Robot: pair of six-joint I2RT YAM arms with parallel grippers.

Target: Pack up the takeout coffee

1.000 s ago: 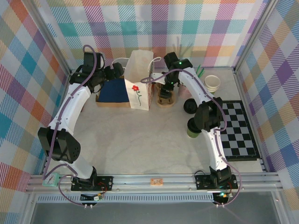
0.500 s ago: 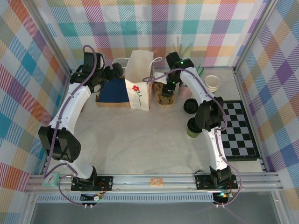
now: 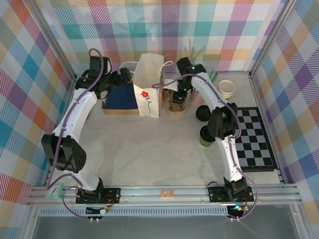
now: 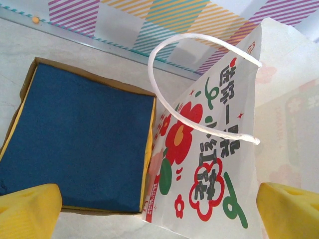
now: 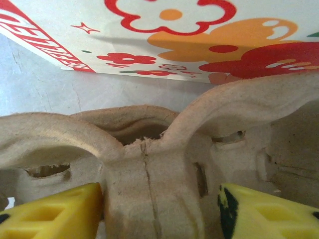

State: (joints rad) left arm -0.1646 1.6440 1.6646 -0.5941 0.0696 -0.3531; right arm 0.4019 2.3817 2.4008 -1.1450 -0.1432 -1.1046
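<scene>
The takeout coffee, a small green cup with a black lid, stands on the table by my right arm's elbow, partly hidden by it. The tall white flowered paper bag stands at the back centre. Just right of the bag, my right gripper points down, its yellow fingers closing on both sides of the centre ridge of a brown pulp cup carrier. Left of the bag's top, my left gripper hangs wide open, holding nothing.
A shallow box of blue napkins lies left of the bag. A loose black lid and a stack of lidless cups sit to the right. A checkered mat covers the right side. Patterned walls close in the table.
My right gripper's fingers have closed in on the cup carrier's centre ridge. The left arm, the bag and the coffee have not moved.
</scene>
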